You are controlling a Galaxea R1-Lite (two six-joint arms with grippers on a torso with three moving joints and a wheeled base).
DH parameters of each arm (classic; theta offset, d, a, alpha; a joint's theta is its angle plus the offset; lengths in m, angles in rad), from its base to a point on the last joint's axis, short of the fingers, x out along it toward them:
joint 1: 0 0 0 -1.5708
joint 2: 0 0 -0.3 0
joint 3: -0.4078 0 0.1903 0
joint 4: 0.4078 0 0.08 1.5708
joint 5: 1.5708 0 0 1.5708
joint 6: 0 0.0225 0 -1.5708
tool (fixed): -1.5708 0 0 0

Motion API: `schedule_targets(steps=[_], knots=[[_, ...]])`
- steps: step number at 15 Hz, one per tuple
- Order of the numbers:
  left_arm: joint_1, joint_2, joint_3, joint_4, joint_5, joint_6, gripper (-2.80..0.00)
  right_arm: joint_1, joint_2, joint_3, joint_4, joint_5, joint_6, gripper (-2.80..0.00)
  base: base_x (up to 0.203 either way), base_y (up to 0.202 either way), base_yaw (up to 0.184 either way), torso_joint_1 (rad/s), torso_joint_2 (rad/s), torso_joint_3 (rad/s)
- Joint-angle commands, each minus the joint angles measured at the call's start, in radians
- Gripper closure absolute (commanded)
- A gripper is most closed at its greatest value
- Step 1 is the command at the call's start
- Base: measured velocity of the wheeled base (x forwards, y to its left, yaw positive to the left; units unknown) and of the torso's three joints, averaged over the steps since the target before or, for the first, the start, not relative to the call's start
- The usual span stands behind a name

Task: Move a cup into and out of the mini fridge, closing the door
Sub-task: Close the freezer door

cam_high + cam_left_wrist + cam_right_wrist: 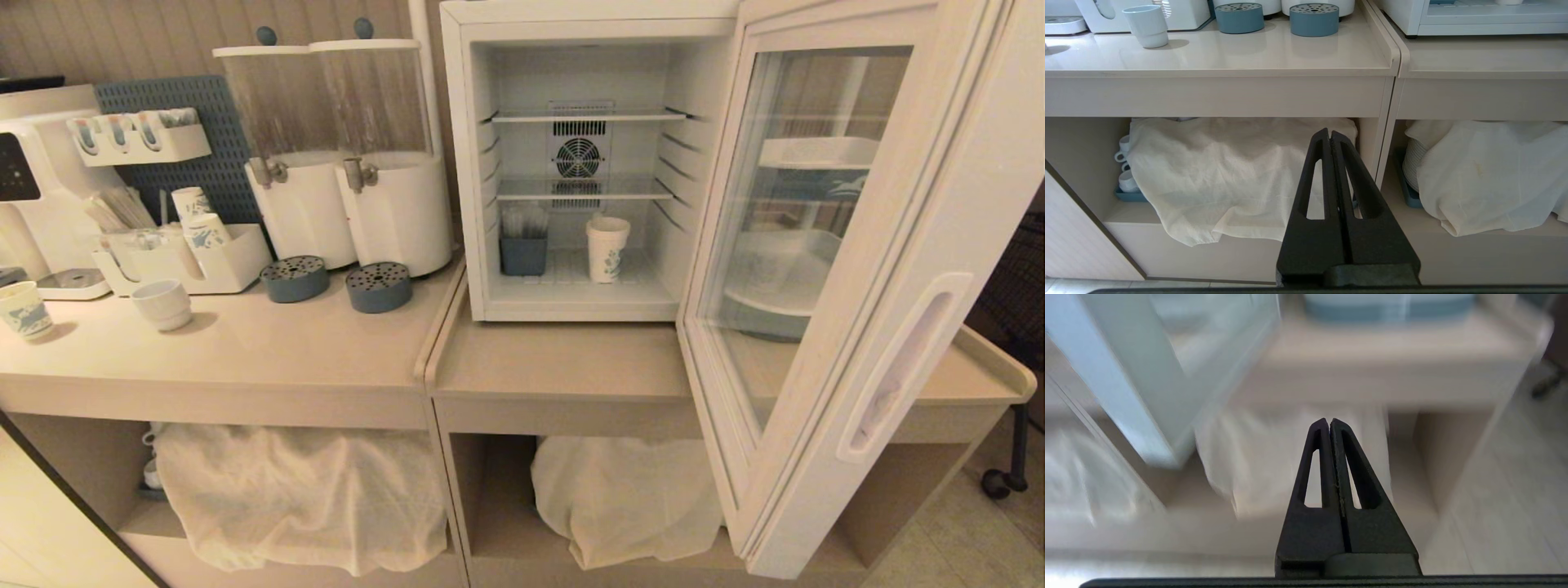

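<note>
Both pincers, left (1330,136) and right (1329,424), I keep pressed together and empty, low before the desk (563,359). Fridge (465,163) stands on it, door (849,269) swung wide, so the cup (607,249) on its floor is reachable.

The fridge (571,163) sits on the right bench (563,367) with its door (857,286) swung wide open toward me. On the fridge floor the cup (607,249) stands upright, near a blue-grey holder (523,249) to its left, the two apart. A round fan (578,157) shows on the back wall between two thin shelves. On the left bench (245,351) stand two drink dispensers (343,155), two blue drip trays (336,282) and a squat white cup (163,304).
</note>
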Motion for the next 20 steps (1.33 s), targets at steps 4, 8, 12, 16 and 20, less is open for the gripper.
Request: schedule_targets(steps=[4, 8, 12, 16, 20], knots=[[0.001, 0.001, 0.017, -0.001, 0.001, 0.0, 0.0, 0.007, 0.067, -0.477, 0.258, 0.12, 0.007, 0.0, 0.0, 0.0, 0.0, 0.0, 0.0, 0.0], [0.001, 0.001, 0.018, -0.001, 0.001, -0.001, 0.0, 0.217, 0.254, -0.667, 0.389, 0.166, 0.029, 0.0, 0.0, 0.0, 0.0, 0.0, 0.0, 0.0], [0.001, 0.001, 0.018, -0.001, 0.001, -0.001, 0.0, 0.468, 0.296, -0.696, 0.429, 0.157, 0.094, 0.0, 0.0, 0.0, 0.0, 0.0, 0.0, 0.0], [0.0, 0.001, 0.018, -0.002, 0.001, 0.0, 0.0, 0.589, 0.378, -0.663, 0.333, 0.077, 0.124, 0.0, 0.0, 0.0, 0.0, 0.0, 0.0, 0.0], [0.001, 0.001, 0.018, -0.002, 0.001, -0.001, 0.0, 0.506, 0.478, -0.662, 0.219, -0.121, 0.163, 0.0, 0.0, 0.0, 0.0, 0.0, 0.0, 0.0]])
